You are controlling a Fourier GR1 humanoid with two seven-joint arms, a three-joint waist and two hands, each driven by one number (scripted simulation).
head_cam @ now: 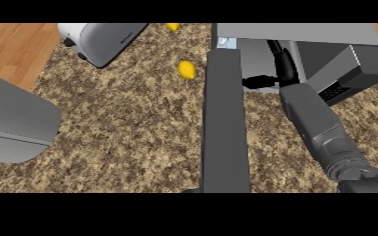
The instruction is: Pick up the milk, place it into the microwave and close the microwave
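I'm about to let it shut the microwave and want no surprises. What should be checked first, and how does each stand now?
1. Microwave door open: ok, swung out toward the robot.
2. Milk inside: cannot tell; only a small white-blue thing shows at the opening's left corner.
3. Right hand out of the microwave: not ok, it reaches into the opening.
4. Right hand empty: cannot tell.
5. Yellow object apart from the door: ok.

Toaster (103, 41) and, perhaps, 2 lemons (187, 69)
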